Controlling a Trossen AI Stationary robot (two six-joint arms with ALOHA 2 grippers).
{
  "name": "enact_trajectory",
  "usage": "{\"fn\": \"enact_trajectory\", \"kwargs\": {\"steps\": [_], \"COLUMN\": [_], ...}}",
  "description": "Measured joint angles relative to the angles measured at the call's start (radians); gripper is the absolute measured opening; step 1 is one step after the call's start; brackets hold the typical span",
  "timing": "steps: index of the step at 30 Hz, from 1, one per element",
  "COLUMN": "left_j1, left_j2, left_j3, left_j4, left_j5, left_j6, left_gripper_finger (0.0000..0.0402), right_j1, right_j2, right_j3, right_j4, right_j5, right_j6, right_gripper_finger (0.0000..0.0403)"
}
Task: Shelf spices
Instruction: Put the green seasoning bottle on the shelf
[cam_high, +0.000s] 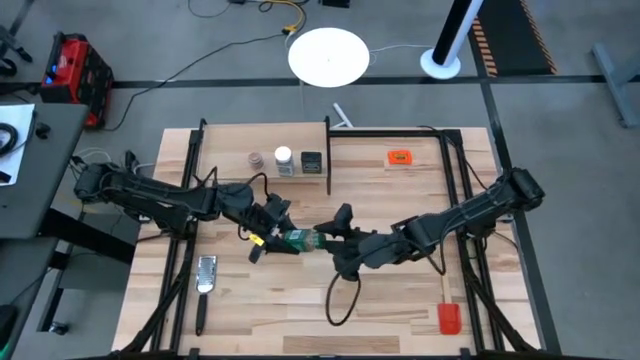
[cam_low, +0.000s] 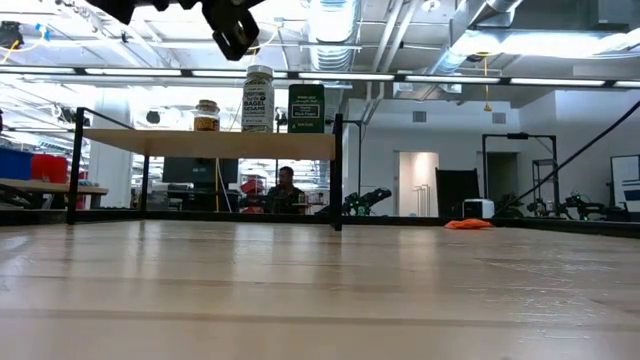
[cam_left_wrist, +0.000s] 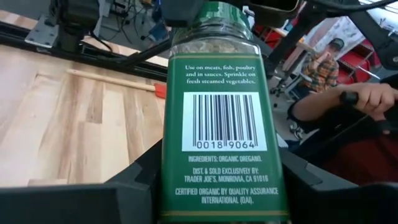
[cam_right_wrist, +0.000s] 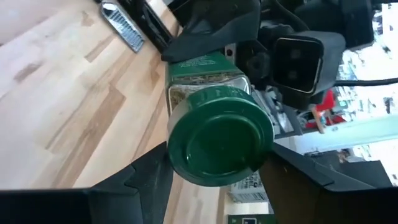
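The green-lidded jar (cam_high: 297, 240) hangs over the middle of the table between my two grippers. It lies about level, with its lid toward the right arm. My left gripper (cam_high: 278, 230) comes from the left and is shut on the jar's body (cam_left_wrist: 217, 124). My right gripper (cam_high: 326, 240) comes from the right and is part open around the green lid (cam_right_wrist: 219, 140). The shelf (cam_high: 225, 150) stands at the far left. On its plank stand a brownish jar (cam_high: 256, 160), a white-lidded clear jar (cam_high: 284, 160) and a black tin (cam_high: 311, 162). My left gripper pinches the jar's lower body by its two narrow sides (cam_left_wrist: 171, 186), with the barcode label facing the wrist camera. Its fingers (cam_left_wrist: 134, 183) come level from the table's left and lie along the jar. The jar is clear of the table. My right gripper holds its two fingers open at either side of the green lid (cam_right_wrist: 177, 155), and the lid's top faces the wrist camera. The fingers come from the table's right, slanting slightly down, in line with the jar.
A metal grater with a dark handle (cam_high: 206, 278) lies near the front left. The red-headed spatula (cam_high: 447, 312) lies at the front right, and a flat orange tag (cam_high: 400, 157) at the back right. A person (cam_left_wrist: 367, 99) sits beyond the table.
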Motion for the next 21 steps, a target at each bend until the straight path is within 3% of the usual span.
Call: {"fn": "enact_trajectory", "kwargs": {"steps": [7, 21], "left_j1": [0.002, 0.002], "left_j2": [0.000, 0.001], "left_j3": [-0.015, -0.015], "left_j4": [0.013, -0.009], "left_j5": [0.015, 0.006], "left_j6": [0.084, 0.123], "left_gripper_finger": [0.0168, 0.0168], "right_j1": [-0.016, -0.019], "right_j2": [0.010, 0.011], "right_j3": [0.042, 0.048], "right_j4": [-0.033, -0.048], "right_j5": [-0.120, -0.136], "right_j6": [0.032, -0.031], "right_gripper_finger": [0.0226, 0.0226]}}
